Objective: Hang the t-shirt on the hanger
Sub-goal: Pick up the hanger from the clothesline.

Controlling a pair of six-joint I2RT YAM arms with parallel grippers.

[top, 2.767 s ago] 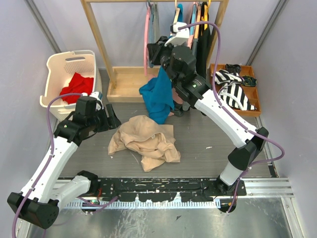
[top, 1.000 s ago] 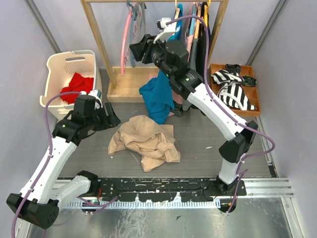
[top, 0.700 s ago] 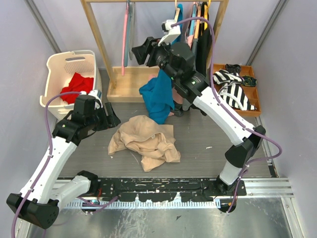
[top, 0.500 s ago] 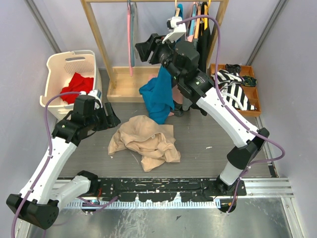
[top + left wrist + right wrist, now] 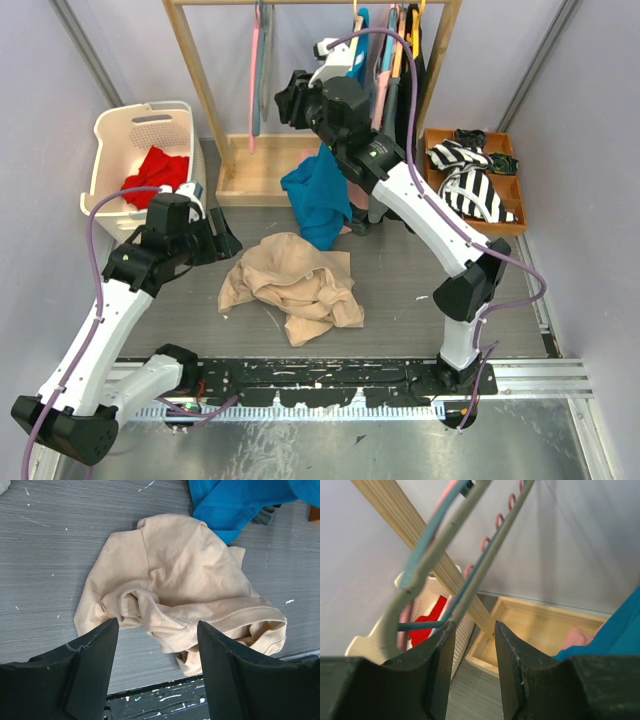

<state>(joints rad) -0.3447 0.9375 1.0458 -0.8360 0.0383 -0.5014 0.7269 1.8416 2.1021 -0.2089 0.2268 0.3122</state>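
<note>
Right gripper (image 5: 474, 628) was up at the wooden rack (image 5: 195, 75), at 12 o'clock from the t-shirt (image 5: 290, 285). Its jaws stood part open, the gap wider than any hanger bar, with nothing pinched between them. In the right wrist view the pale grey hanger (image 5: 491, 550) ran down toward that gap. The blue-grey hanger (image 5: 427, 535) and a pink hanger (image 5: 254, 90) crowded close beside it.

The step in hand looked like taking the pale one off the rail. To do that well, the jaws would need to close on that bar alone. A small sideways nudge to part it from its neighbours seemed wise, then a lift high enough for the hook to clear the rail.

The t-shirt lay crumpled at the table's middle, with a teal garment (image 5: 318, 195) just beside it at 1 o'clock. Left gripper (image 5: 156, 625) hovered at 9 o'clock of the shirt, jaws wide and empty. It looked well placed to lift the collar once the hanger arrived.
</note>
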